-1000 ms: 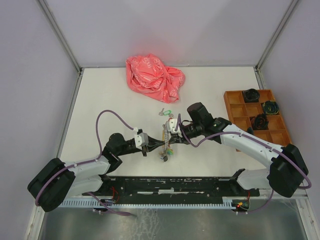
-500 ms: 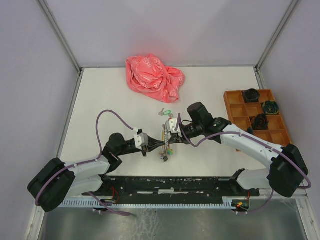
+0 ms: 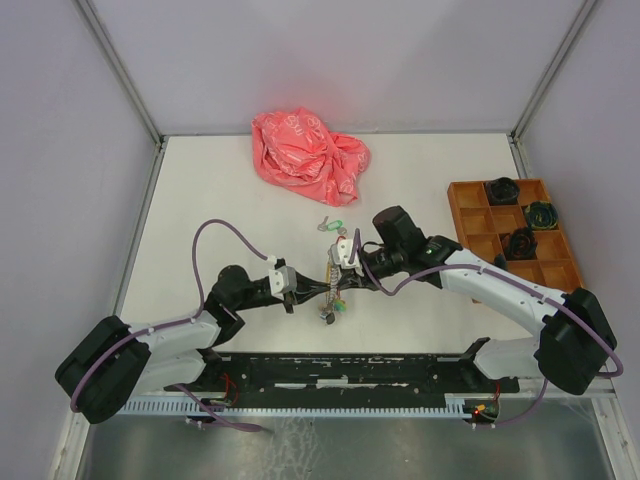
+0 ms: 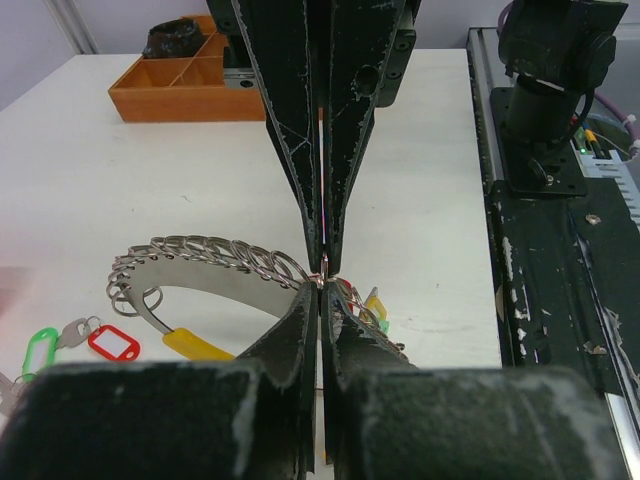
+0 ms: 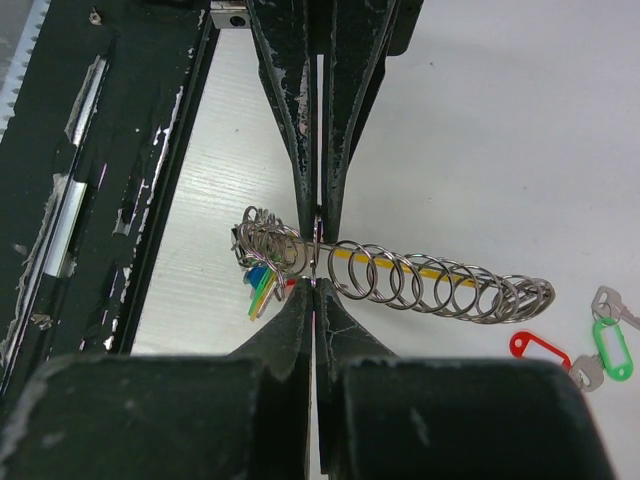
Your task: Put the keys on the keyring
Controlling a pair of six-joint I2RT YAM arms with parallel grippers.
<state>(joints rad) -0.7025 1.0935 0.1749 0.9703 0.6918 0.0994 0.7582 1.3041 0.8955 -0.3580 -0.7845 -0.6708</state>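
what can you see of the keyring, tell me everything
The keyring is a thin silver wire loop, metal by its look, wound in a long spiral coil. Yellow, blue and green tags bunch at one end. It lies roughly level between the arms. The left gripper and right gripper are both shut on its wire at nearly one spot. Whether it touches the table is unclear.
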